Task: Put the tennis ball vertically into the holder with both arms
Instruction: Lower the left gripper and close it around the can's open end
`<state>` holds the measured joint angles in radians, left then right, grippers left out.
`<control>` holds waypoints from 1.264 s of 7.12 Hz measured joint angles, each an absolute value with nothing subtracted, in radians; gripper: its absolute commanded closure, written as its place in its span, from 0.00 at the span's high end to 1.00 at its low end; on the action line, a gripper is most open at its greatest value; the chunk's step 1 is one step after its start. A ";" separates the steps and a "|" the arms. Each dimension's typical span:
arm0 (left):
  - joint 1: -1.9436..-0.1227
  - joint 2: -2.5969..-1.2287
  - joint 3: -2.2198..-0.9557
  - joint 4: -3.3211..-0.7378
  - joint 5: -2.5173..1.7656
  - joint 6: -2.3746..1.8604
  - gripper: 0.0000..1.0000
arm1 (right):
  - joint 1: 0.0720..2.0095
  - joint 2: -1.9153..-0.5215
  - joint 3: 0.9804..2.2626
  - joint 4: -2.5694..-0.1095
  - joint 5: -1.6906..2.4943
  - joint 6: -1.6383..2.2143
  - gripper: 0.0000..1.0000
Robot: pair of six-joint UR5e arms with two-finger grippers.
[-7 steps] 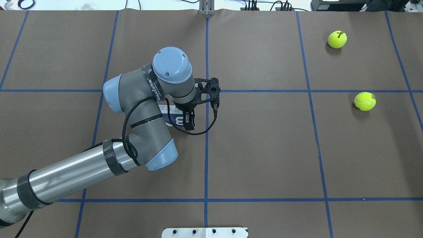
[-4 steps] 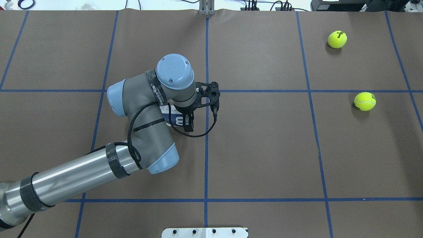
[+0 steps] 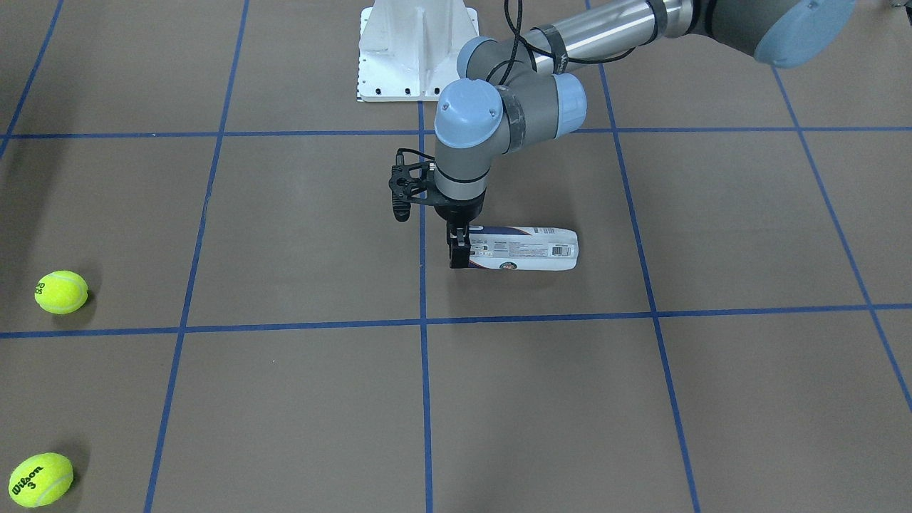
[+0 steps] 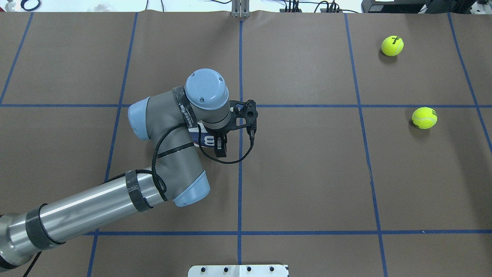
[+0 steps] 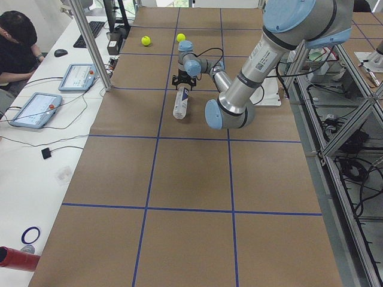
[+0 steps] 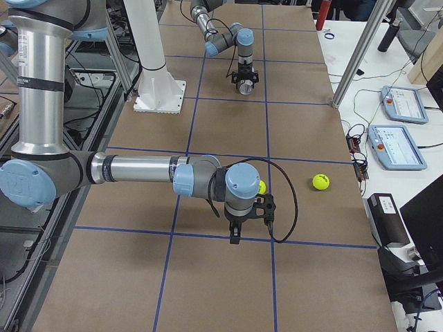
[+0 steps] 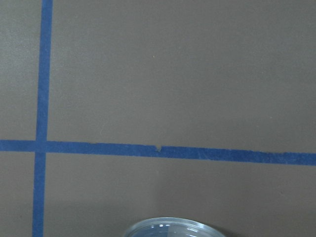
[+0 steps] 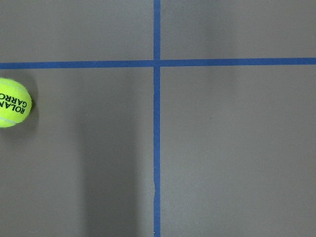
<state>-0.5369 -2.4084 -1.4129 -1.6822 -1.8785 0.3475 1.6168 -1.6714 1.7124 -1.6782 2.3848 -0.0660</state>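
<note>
The holder, a clear can with a navy-and-white label, lies on its side on the brown table. My left gripper points straight down over the can's end near the centre line. Its fingers straddle that end, open, and the can rests on the table. The can's clear rim shows at the bottom of the left wrist view. Two yellow tennis balls lie far to the right. My right gripper hangs above the table near one ball; I cannot tell whether it is open or shut. That ball shows in the right wrist view.
The white metal base stands at the robot's edge of the table. Blue tape lines grid the brown surface. An operator with tablets sits at a side bench across from the robot.
My left arm's wrist has shifted a little toward the robot and lower over the holder's end. The holder and both balls have stayed in place.
</note>
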 measured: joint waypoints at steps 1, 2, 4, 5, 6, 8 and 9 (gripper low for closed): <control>-0.536 -2.408 -1.412 -1.683 -1.877 0.347 0.99 | 1.617 -1.671 1.712 -1.678 2.385 -0.066 0.99; -0.536 -2.408 -1.410 -1.683 -1.876 0.348 0.99 | 1.617 -1.671 1.712 -1.678 2.384 -0.066 0.99; -0.534 -2.408 -1.401 -1.683 -1.876 0.348 0.99 | 1.617 -1.671 1.711 -1.678 2.385 -0.066 0.99; -0.532 -2.408 -1.394 -1.683 -1.876 0.348 0.99 | 1.617 -1.672 1.711 -1.678 2.384 -0.066 0.99; -0.531 -2.409 -1.388 -1.684 -1.876 0.348 0.94 | 1.617 -1.673 1.711 -1.678 2.385 -0.066 0.99; -0.529 -2.411 -1.384 -1.687 -1.876 0.347 0.74 | 1.617 -1.673 1.711 -1.678 2.384 -0.066 0.99; -0.529 -2.411 -1.384 -1.689 -1.876 0.347 0.60 | 1.617 -1.674 1.711 -1.678 2.384 -0.066 0.99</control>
